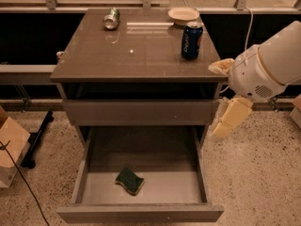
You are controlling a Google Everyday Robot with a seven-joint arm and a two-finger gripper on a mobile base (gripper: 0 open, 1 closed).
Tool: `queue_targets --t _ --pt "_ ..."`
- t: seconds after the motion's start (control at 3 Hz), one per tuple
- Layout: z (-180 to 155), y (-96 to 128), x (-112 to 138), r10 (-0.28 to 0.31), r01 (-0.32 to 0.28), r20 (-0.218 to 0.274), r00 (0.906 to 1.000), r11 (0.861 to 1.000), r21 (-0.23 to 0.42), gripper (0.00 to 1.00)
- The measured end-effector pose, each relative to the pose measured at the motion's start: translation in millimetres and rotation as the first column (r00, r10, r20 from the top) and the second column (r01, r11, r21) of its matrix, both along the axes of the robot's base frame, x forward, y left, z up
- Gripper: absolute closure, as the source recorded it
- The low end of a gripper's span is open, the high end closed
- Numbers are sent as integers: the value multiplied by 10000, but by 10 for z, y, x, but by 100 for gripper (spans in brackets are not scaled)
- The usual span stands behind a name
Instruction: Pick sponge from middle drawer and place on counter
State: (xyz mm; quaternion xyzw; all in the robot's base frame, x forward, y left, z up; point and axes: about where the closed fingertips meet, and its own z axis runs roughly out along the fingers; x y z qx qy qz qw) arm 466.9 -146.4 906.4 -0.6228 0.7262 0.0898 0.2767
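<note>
The sponge (130, 181), dark green on top with a yellow edge, lies flat on the pale floor of the middle drawer (164, 188), towards its front left. The drawer is pulled fully open below the closed upper drawer front. The counter (136, 51) is the glossy grey-brown cabinet top above. My gripper (229, 119) hangs on the white arm just right of the cabinet, at the height of the upper drawer front. It is above and to the right of the sponge, well apart from it, and holds nothing.
A blue can (192, 40) stands upright at the counter's right side. A silver can (111, 19) lies on its side at the back left, with a small plate (183, 15) at the back right. A cardboard box (10, 147) and a cable are on the speckled floor at left.
</note>
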Motion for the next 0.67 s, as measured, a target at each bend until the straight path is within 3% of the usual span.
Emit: queue_targets --t 0.33,0.67 --pt "-35 53 12 93 -94 8 10000 9998 156 0" --pt "-241 372 78 662 -667 90 9978 9916 1107 0"
